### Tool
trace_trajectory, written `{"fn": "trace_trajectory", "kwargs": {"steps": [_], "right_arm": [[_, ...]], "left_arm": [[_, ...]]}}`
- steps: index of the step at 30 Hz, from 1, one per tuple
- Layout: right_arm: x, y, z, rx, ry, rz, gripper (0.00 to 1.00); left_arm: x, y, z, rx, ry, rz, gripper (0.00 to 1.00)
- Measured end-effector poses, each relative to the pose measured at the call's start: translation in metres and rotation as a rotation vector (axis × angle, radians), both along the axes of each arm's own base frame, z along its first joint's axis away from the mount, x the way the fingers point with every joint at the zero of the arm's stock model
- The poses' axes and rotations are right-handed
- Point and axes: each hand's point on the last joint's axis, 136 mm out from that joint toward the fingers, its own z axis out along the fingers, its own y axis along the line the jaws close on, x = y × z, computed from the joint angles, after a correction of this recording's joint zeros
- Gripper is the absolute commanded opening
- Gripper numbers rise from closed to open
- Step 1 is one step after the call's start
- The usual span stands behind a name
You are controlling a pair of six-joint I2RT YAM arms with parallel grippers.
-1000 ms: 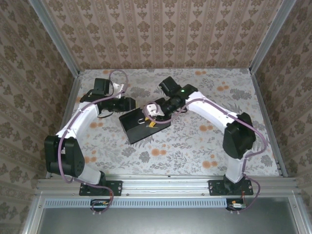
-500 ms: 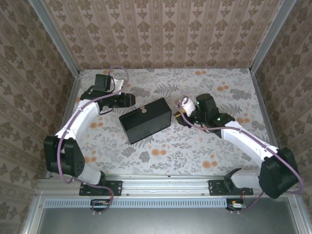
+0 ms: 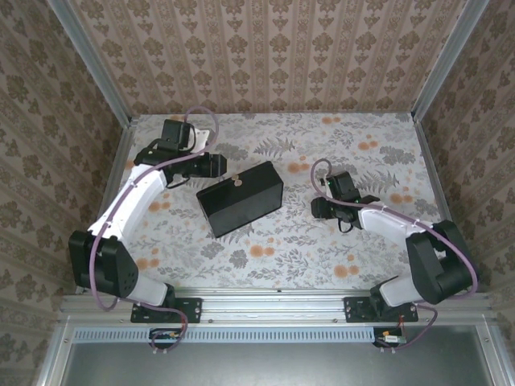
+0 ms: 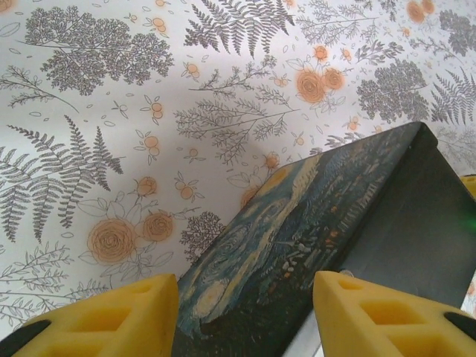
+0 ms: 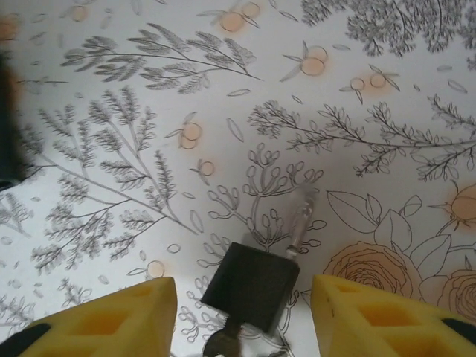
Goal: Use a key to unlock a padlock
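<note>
The padlock (image 5: 251, 286), a small black block, lies flat on the flowered table between my right fingers. Its metal shackle (image 5: 301, 216) sticks out at the far right corner. The grey key (image 5: 222, 343) pokes out of its near end. My right gripper (image 5: 244, 288) stands open around the padlock, both yellow fingertips (image 5: 141, 312) clear of it. In the top view this gripper (image 3: 320, 207) is low at the table's right centre. My left gripper (image 4: 245, 286) is open over the near left end of the painted box (image 4: 320, 223); from above it (image 3: 216, 165) sits at the box's upper left corner.
The dark box (image 3: 241, 197) lies slanted in the middle of the table, between the two arms. Metal rails and patterned walls (image 3: 265, 56) close the table in on the left, right and back. Flowered cloth (image 3: 265, 249) lies bare in front of the box.
My right arm swung away from the box to the right and came down to the table. Its jaws opened and the padlock now lies free. The left gripper opened a little and barely moved.
</note>
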Motion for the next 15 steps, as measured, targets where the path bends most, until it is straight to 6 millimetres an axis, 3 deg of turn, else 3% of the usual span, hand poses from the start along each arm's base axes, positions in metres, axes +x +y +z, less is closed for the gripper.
{"fn": "trace_trajectory", "kwargs": {"steps": [4,8,12,15], "right_arm": [[0.0,-0.005,0.003,0.011,0.006,-0.02,0.46],[0.002,0.012,0.036,0.122,-0.046,-0.001,0.21],[-0.004,0.074,0.074,0.334,-0.136,0.094,0.11],[-0.015,0.126,0.079,0.453,-0.127,0.161,0.08]], "left_arm": [[-0.007,0.001,0.003,-0.005,0.005,-0.011,0.53],[-0.016,-0.004,-0.001,-0.051,0.04,-0.052,0.54],[-0.023,-0.008,-0.003,-0.097,0.071,-0.086,0.54],[-0.025,-0.011,-0.001,-0.122,0.075,-0.105,0.54]]}}
